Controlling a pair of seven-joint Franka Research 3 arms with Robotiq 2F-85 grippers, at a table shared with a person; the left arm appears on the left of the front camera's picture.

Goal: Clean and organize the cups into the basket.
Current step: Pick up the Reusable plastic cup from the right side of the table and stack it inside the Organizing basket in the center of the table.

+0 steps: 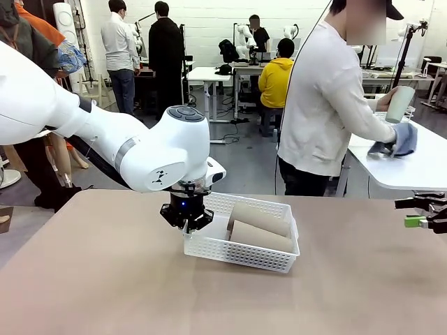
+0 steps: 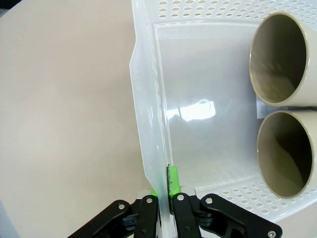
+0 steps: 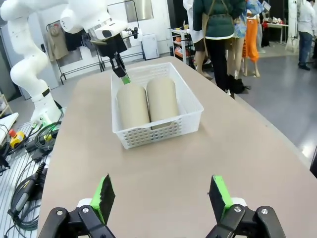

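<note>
Two glossy beige cups, tall and tapered, lie on their sides next to each other in the shallow white plastic basket. Its walls are finely perforated, and it sits on the matte tan counter. The left jaws are pinched tight on the basket's thin end wall. The right jaws stand wide apart above the counter, holding nothing. Beyond, a person holds the pale mint cup above a blue cloth.
</note>
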